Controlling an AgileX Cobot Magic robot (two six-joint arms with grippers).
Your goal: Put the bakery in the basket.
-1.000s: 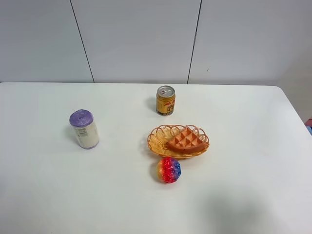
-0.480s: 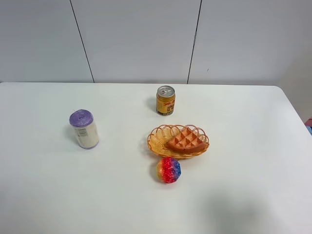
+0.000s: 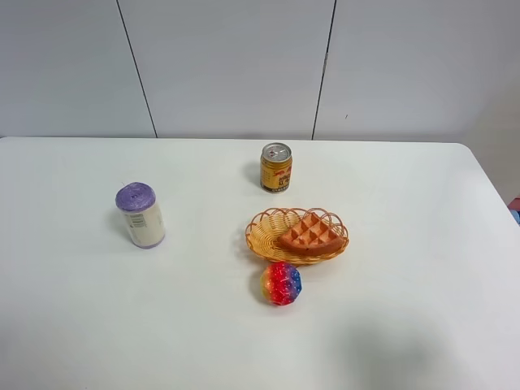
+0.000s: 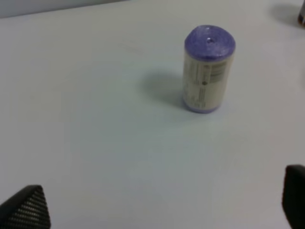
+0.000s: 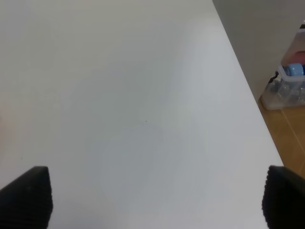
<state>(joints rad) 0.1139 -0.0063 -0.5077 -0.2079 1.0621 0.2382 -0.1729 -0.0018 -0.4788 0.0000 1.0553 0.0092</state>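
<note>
The orange-brown waffle wedge [image 3: 309,233] lies inside the oval orange-yellow woven basket [image 3: 266,231] near the middle of the table in the exterior view. Neither arm shows in that view. The left gripper [image 4: 157,210] is open; only its two dark fingertips [image 4: 26,210] show at the frame's edge, over bare table short of a purple-capped jar. The right gripper [image 5: 155,198] is open and empty, its fingertips [image 5: 26,195] wide apart over bare table near the table's right edge.
A purple-capped white jar [image 3: 140,214] stands at the left, also in the left wrist view [image 4: 208,67]. A yellow drink can [image 3: 275,167] stands behind the basket. A rainbow ball [image 3: 281,283] lies just in front of it. A clear storage box [image 5: 288,86] sits on the floor beyond the table's right edge.
</note>
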